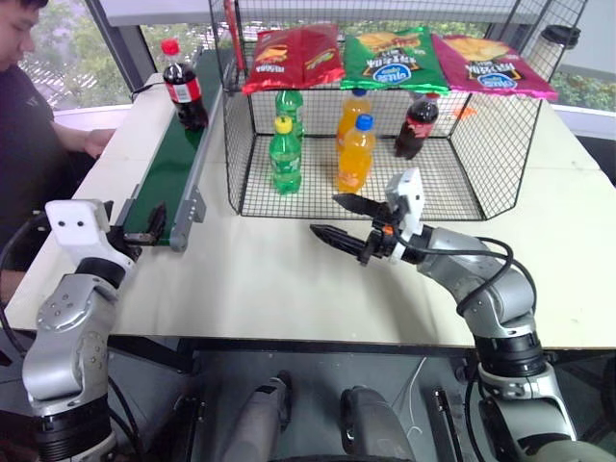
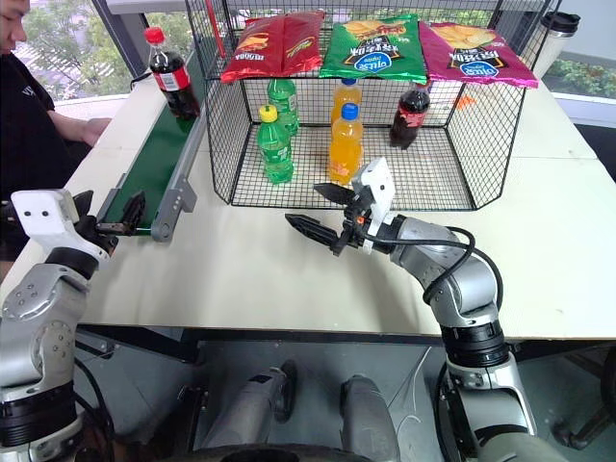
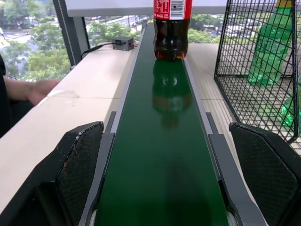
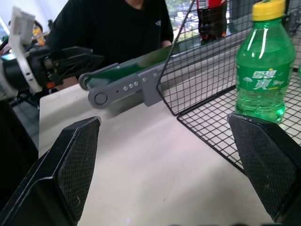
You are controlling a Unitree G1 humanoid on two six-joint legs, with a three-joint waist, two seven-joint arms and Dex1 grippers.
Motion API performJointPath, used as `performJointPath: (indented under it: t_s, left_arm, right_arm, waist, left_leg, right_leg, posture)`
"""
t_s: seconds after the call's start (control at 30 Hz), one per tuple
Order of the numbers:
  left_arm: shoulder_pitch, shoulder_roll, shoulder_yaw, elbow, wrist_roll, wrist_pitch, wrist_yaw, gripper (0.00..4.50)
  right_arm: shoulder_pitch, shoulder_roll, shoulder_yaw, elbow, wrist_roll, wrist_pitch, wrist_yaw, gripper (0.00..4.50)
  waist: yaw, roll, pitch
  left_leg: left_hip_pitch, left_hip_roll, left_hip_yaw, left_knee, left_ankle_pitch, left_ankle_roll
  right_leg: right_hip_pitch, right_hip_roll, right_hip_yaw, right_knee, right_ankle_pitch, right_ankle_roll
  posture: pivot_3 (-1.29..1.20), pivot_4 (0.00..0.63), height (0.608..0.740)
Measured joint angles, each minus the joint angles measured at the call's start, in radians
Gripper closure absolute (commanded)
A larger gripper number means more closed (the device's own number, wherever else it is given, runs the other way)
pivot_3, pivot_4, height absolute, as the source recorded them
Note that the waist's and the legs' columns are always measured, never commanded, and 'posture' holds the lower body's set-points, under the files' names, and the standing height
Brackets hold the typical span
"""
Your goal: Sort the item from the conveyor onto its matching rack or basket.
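The item, a cola bottle with a red cap and label, stands upright at the far end of the dark green conveyor. My left gripper is open at the belt's near end, pointing along the belt toward the bottle, well short of it. Right of the belt stands the black wire basket, with a second cola bottle inside at the back right. In front of the basket my right gripper hovers open over the table, holding nothing and pointing left.
Inside the basket are two green soda bottles and two orange ones. Three chip bags lie on its top shelf. A person sits at the table's far left, a hand beside the belt.
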Motion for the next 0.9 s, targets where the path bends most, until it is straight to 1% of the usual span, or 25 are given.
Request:
performJointPath:
  t_s: [0.3,0.5,0.63,0.9]
  left_arm:
    - [-0.02,0.0,-0.029,0.035,0.015,-0.017,0.009,0.0]
    - [-0.053,0.0,-0.04,0.066,0.028,-0.029,0.007,0.0]
    - [-0.074,0.0,-0.058,0.086,0.032,-0.03,0.007,0.0]
    - [-0.089,-0.015,-0.085,0.097,0.06,-0.044,0.023,0.0]
  right_arm:
    - [0.024,-0.057,0.019,-0.064,0.013,0.003,0.097,0.03]
    - [0.042,-0.069,0.043,-0.085,0.007,0.0,0.114,0.03]
    - [0.052,-0.081,0.08,-0.084,-0.046,-0.032,0.118,0.03]
    - [0.052,-0.079,0.083,-0.083,-0.065,-0.042,0.103,0.03]
  waist:
    - [0.0,0.0,0.0]
    - [0.001,0.0,0.0]
    - [0.0,0.0,0.0]
    - [0.0,0.0,0.0]
  left_leg:
    - [0.0,0.0,0.0,0.0,0.0,0.0]
    - [0.0,0.0,0.0,0.0,0.0,0.0]
    - [0.0,0.0,0.0,0.0,0.0,0.0]
    - [-0.001,0.0,0.0,0.0,0.0,0.0]
  right_leg:
    - [0.0,0.0,0.0,0.0,0.0,0.0]
    - [0.0,0.0,0.0,-0.001,0.0,0.0]
    - [0.0,0.0,0.0,-0.001,0.0,0.0]
    - [0.001,0.0,0.0,0.0,0.0,0.0]
  posture:
    - [0.0,0.15,0.738]
    - [0.0,0.15,0.738]
    - [0.0,0.15,0.738]
    - [0.0,0.15,0.738]
